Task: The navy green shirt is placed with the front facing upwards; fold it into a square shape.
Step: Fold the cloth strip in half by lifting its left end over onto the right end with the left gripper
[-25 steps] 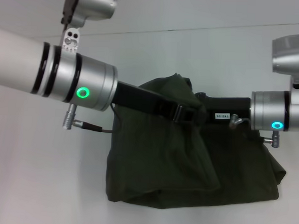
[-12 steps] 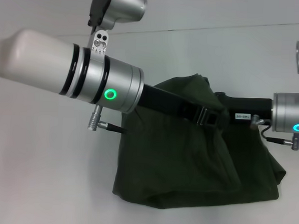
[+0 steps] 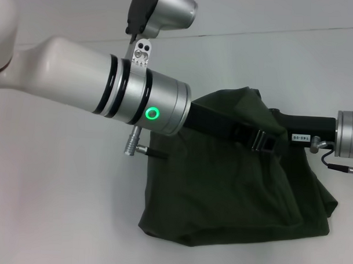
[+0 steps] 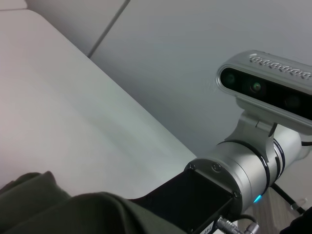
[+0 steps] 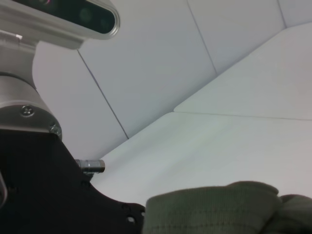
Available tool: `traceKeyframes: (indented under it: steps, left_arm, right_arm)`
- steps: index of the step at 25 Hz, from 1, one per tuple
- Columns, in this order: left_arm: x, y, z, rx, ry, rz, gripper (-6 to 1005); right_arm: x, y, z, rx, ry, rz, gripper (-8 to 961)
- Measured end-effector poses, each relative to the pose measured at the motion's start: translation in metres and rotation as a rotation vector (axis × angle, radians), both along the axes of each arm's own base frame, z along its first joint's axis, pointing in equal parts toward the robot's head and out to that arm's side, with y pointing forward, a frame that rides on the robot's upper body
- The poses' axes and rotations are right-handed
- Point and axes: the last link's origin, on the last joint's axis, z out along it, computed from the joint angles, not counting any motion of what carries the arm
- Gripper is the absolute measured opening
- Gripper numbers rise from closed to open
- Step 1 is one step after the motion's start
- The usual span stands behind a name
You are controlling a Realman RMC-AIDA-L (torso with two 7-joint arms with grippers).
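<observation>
One shirt [image 3: 232, 186], bunched at table [image 3: 58, 209] centre-right, upper edge lifted toward 12 o'clock. My left gripper [image 3: 263, 141] and right gripper [image 3: 281, 133] meet there, buried in cloth; finger state of either: cannot tell. Step in hand, my judgement: carrying raised edge across for fold. Next: lay edge flat, square. Count: one shirt, two arms.

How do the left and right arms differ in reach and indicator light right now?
In the head view, the left arm stretches far across the frame, its silver wrist ring showing a green light; the right arm barely enters from the edge, and its light is cut off. The left arm's black end crosses over the dark olive-green cotton shirt; the right arm's black end meets the cloth's raised peak. Both hold the lifted fabric above the white table; jaws hidden.
</observation>
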Motion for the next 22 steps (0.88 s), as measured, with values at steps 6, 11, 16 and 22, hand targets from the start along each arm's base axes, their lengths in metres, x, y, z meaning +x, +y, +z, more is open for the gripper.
traceKeyframes:
  steps: [6, 11, 16, 22]
  left_arm:
    - [0.005, -0.001, -0.004, -0.004, -0.011, -0.003, 12]
    - [0.006, -0.001, -0.005, -0.004, -0.016, 0.001, 12]
    - [0.006, -0.002, -0.007, -0.004, -0.016, 0.001, 13]
    - [0.008, -0.002, -0.009, -0.005, -0.018, -0.003, 13]
  right_arm:
    - [0.005, -0.001, 0.004, 0.011, 0.0, -0.017, 13]
    - [0.009, -0.002, 0.006, 0.013, -0.004, -0.029, 13]
    - [0.011, -0.003, 0.008, 0.018, -0.003, -0.035, 13]
    - [0.012, -0.004, 0.008, 0.021, -0.003, -0.041, 14]
